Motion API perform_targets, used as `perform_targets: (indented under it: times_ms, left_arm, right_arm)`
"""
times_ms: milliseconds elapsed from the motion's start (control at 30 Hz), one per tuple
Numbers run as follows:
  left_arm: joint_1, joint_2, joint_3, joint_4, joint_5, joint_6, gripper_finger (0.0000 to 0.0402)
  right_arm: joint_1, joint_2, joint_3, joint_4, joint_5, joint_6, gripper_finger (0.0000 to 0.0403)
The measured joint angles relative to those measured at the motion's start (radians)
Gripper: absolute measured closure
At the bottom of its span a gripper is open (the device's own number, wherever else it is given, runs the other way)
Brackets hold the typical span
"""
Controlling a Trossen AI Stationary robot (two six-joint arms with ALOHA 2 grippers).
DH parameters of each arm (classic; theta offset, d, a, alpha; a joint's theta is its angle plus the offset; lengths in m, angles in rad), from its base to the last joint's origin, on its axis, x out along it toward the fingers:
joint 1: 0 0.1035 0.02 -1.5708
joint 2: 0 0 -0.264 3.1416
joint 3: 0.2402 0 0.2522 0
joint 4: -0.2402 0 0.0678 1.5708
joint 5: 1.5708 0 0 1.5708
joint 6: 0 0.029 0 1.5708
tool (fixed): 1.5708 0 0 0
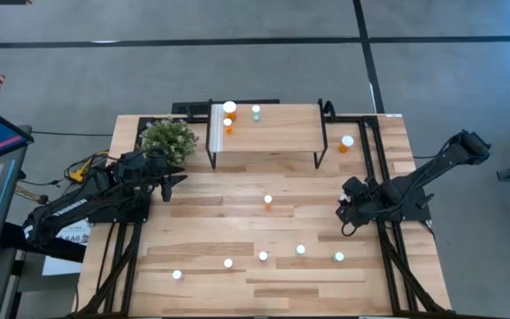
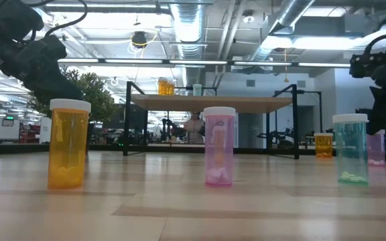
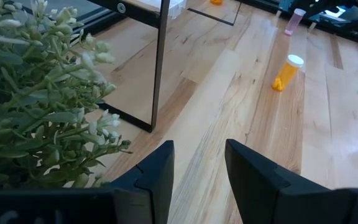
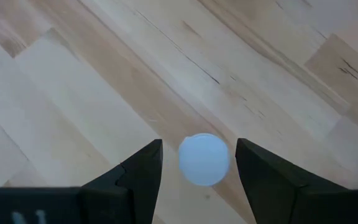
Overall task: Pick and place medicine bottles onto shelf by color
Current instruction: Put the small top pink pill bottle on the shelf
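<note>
Directly below the right gripper (image 4: 197, 163), a white-capped bottle (image 4: 204, 159) stands upright on the desk (image 4: 104, 74), its long axis pointing up between the fingers (image 4: 143, 171), which stand apart with a gap on either side of the cap, not clamped. That bottle sits near the desk's right side, and the right arm is plainly the nearer. Next, judging from this, comes a straight descent and a squeeze. On the shelf (image 1: 282, 133) stand two orange bottles (image 1: 228, 120) and a green one (image 1: 256, 112). More bottles dot the front of the desk. Beside the plant (image 3: 36, 106), the left gripper (image 3: 199, 165) waits, fingers apart and empty.
</note>
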Motion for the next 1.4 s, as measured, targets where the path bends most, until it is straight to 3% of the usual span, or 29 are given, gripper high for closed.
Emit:
perform_targets:
  times_ms: [267, 700, 1133, 1400]
  left_arm:
    - [0.000, 0.000, 0.000, 0.000, 0.000, 0.000, 0.0272]
    - [0.000, 0.000, 0.000, 0.000, 0.000, 0.000, 0.0272]
    - [0.000, 0.000, 0.000, 0.000, 0.000, 0.000, 0.0272]
    - [0.000, 0.000, 0.000, 0.000, 0.000, 0.000, 0.0272]
  right_arm:
    - [0.000, 0.000, 0.000, -0.009, -0.005, 0.024, 0.0194]
    - [0.000, 0.000, 0.000, -0.006, -0.003, 0.024, 0.0280]
    - [-0.026, -0.003, 0.021, 0.011, 0.005, 0.006, 0.0273]
    - [-0.111, -0.003, 0.126, 0.064, 0.063, -0.180, 0.0272]
